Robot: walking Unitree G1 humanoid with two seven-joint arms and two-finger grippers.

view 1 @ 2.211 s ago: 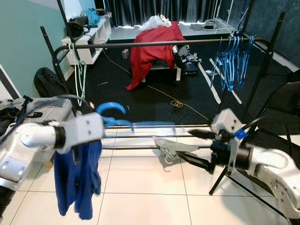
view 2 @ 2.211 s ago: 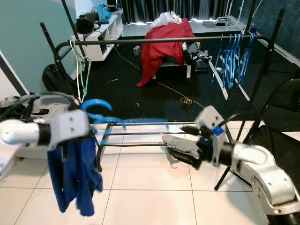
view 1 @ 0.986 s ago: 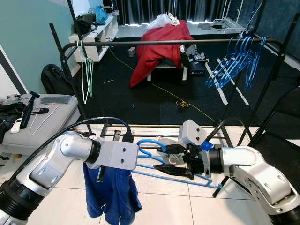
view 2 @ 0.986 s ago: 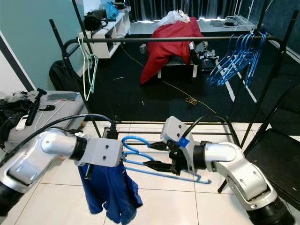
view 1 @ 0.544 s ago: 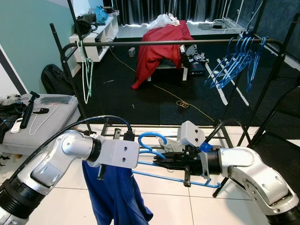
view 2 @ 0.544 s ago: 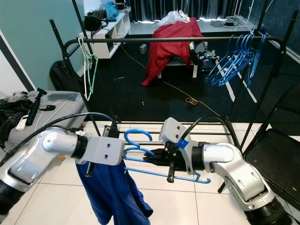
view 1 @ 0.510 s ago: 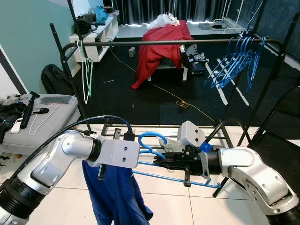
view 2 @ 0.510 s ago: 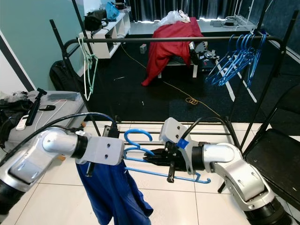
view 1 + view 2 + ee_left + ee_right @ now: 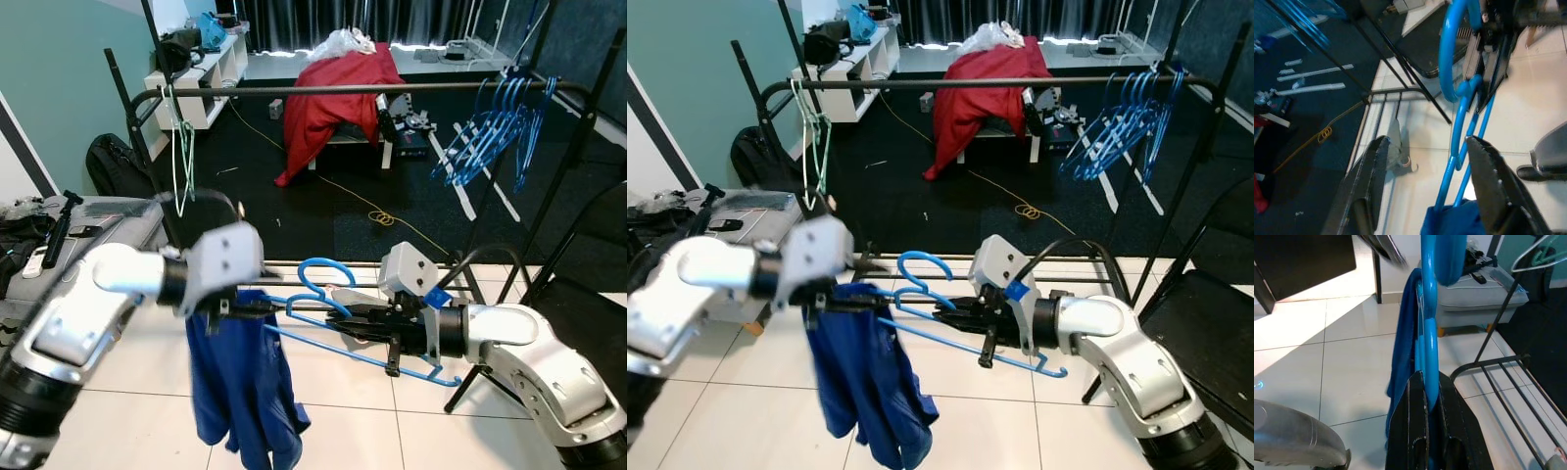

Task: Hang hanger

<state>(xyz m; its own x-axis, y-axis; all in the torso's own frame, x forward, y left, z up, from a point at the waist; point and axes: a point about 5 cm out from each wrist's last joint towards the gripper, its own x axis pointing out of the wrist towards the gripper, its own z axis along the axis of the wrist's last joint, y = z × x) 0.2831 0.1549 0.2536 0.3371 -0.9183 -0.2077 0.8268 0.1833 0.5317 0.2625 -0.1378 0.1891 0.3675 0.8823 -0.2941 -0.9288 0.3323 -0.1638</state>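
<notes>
The right gripper [image 9: 338,316] has its two black fingers [image 9: 1415,431] pressed together on the blue hanger [image 9: 338,323], close under the hook; in the right wrist view the blue stem runs straight between the two fingers with no gap on either side. The hanger is held low in front of the robot, over the white tiled floor [image 9: 323,431], with its hook turned up and its long bar going down toward the right arm's side. A dark blue cloth [image 9: 240,387] hangs from the hanger's other end and drops nearly to the floor.

The left gripper [image 9: 263,305] is just beside that end of the hanger, at the top of the cloth. In the left wrist view its fingers [image 9: 1369,181] stand wide apart, with the blue hook and stem seen between them but further off, so it seems not to be gripping the hanger, though the head views are blurred at this place.

Behind both arms stands a black clothes rack [image 9: 392,90], its top rail well above the held hanger. Several blue hangers [image 9: 495,122] hang at its right end and pale green hangers [image 9: 181,162] at its left end. A red cloth [image 9: 323,93] lies over furniture further back, on the dark carpet [image 9: 294,206]. A black folding chair [image 9: 588,284] is on the robot's right.
</notes>
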